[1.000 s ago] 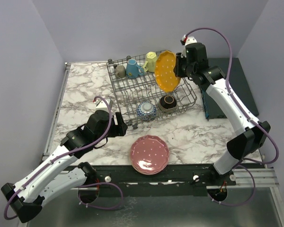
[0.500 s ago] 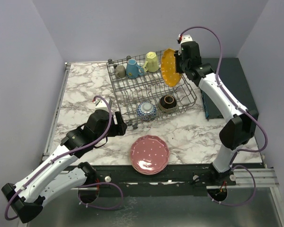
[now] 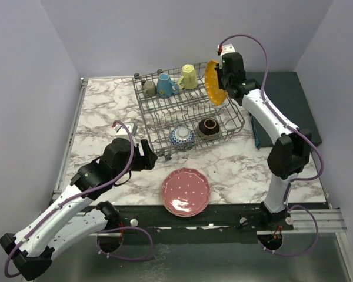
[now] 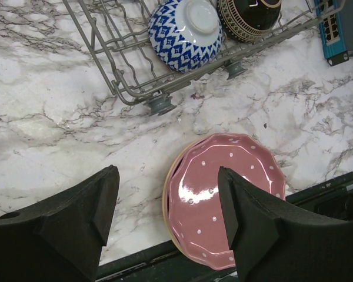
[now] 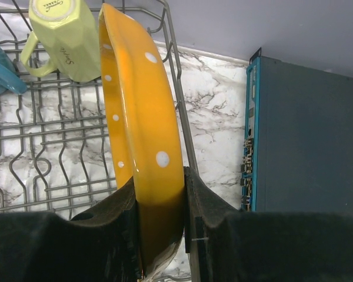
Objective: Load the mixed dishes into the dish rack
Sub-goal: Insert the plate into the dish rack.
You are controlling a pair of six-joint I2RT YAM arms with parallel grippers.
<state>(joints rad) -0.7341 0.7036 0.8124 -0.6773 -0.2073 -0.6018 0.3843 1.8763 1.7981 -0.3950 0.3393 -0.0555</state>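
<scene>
**Orange plate gripped on edge at the rack's far right corner**

The right gripper (image 5: 160, 226) is clamped on the rim of an orange white-dotted plate (image 5: 135, 117). It holds the plate upright on edge at the far right corner of the grey wire dish rack (image 3: 170, 113). The plate's lower rim is hidden between the fingers, so it cannot be told whether it touches the wires.

Along the rack's far edge sit a yellow mug (image 5: 65, 41), a blue mug (image 3: 165, 86) and a grey-olive mug (image 3: 149, 89). At its near edge rest a blue-white patterned bowl (image 4: 185, 26), foot up, and a dark brown bowl (image 4: 247, 14), which the left wrist view cuts off at the top.

The left gripper (image 4: 167, 182) is spread wide and holds nothing. It hangs above the marble tabletop (image 3: 100, 111), near the rack's near left corner.

A pink dotted plate (image 4: 223, 200) lies flat at the tabletop's near edge, partly covered by one finger. A thin tan edge shows under its left side; what that is cannot be made out. A flat dark teal box (image 5: 306, 135) lies right of the rack.
</scene>
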